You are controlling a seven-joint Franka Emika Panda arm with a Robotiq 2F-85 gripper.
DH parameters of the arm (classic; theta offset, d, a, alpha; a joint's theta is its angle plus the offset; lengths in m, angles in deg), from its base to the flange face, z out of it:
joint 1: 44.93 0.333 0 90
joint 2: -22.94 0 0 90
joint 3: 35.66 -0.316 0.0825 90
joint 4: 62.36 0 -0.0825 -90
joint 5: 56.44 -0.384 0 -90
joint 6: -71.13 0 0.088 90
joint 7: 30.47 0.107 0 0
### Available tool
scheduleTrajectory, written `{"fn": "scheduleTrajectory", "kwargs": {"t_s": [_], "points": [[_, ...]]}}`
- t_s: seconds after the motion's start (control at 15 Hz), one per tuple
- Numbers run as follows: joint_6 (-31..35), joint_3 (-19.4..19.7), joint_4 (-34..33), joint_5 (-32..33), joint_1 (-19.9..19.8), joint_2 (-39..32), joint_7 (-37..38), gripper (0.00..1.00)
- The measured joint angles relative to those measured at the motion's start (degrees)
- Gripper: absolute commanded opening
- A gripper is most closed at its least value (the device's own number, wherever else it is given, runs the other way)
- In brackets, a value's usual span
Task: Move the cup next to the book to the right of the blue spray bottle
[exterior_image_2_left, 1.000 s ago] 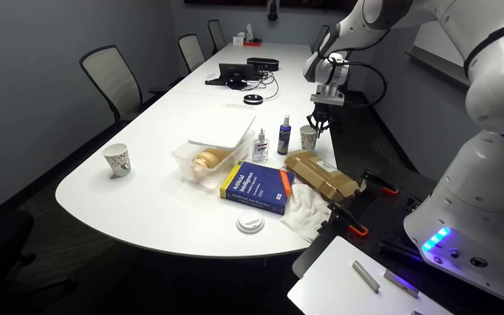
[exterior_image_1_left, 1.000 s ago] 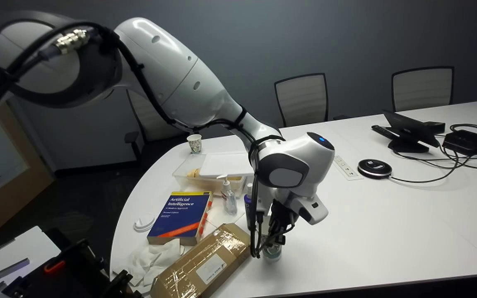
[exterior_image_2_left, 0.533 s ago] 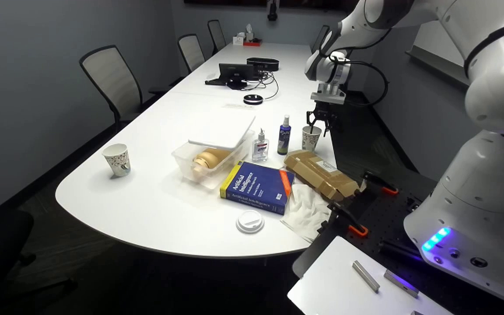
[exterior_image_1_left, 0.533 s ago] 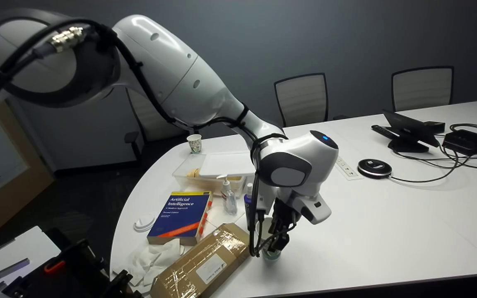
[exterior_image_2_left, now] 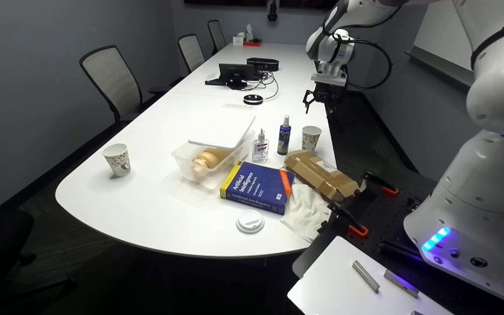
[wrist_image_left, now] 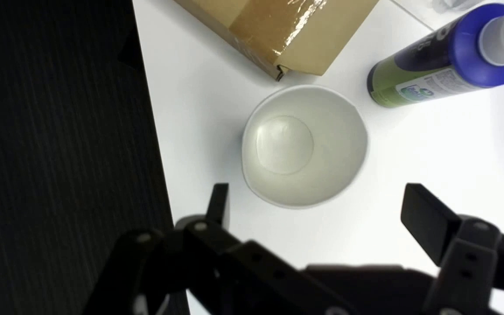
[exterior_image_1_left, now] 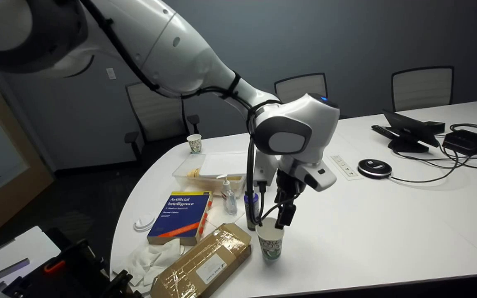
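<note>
We see the cup [exterior_image_2_left: 311, 139] upright on the surface [exterior_image_2_left: 164, 214], just right of the blue spray bottle [exterior_image_2_left: 284, 139] in both exterior views. Our claw [wrist_image_left: 317, 205] hangs higher, spread wide and holding nothing. We judge the placing done, so we should rise straight, fingertips [wrist_image_left: 218, 204] clear, lest we tip it.

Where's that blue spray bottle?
In an exterior view, the blue spray bottle stands between the pump bottle on its left and a paper cup on its right.
</note>
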Motion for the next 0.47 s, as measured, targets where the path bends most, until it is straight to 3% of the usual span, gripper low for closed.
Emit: {"fn": "scheduleTrajectory", "kwargs": {"t_s": [0.47], "points": [[-0.5, 0.6, 4.8, 3.1, 2.1, 8.7, 0.0, 1.00]]}}
